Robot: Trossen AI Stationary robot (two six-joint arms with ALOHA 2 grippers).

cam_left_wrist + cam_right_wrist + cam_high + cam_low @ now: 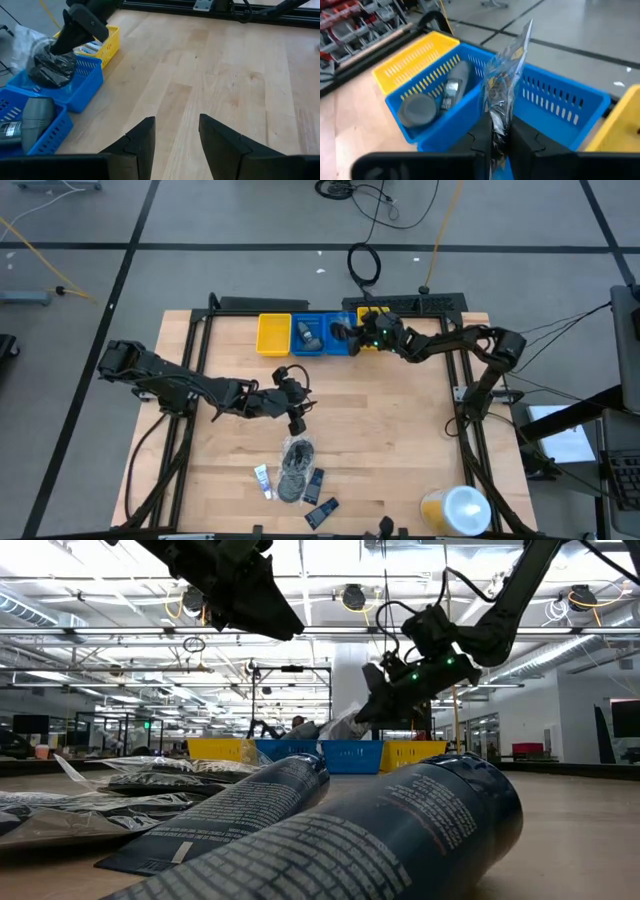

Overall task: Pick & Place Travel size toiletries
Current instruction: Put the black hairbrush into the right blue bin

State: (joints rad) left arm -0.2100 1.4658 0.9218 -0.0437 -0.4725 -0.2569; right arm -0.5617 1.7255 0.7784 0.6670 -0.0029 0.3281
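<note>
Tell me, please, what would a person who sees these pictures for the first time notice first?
Most striking is the right gripper at the far edge of the table, shut on a clear plastic packet above the blue bins; one bin already holds a dark grey bottle. The left gripper hangs open over bare wood at mid-table. Near the front edge lies a small pile of toiletries, with a yellow container at the front right corner.

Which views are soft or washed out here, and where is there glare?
Low view: the dark tubes nearest the lens fill the foreground, blurred, and ceiling lights blow out the background. Right wrist view: the clear plastic packet pinched in the right end effector catches glare; the blue bin behind stays legible. Left wrist view: even light, soft table shadows. High view: sharp but small.
</note>
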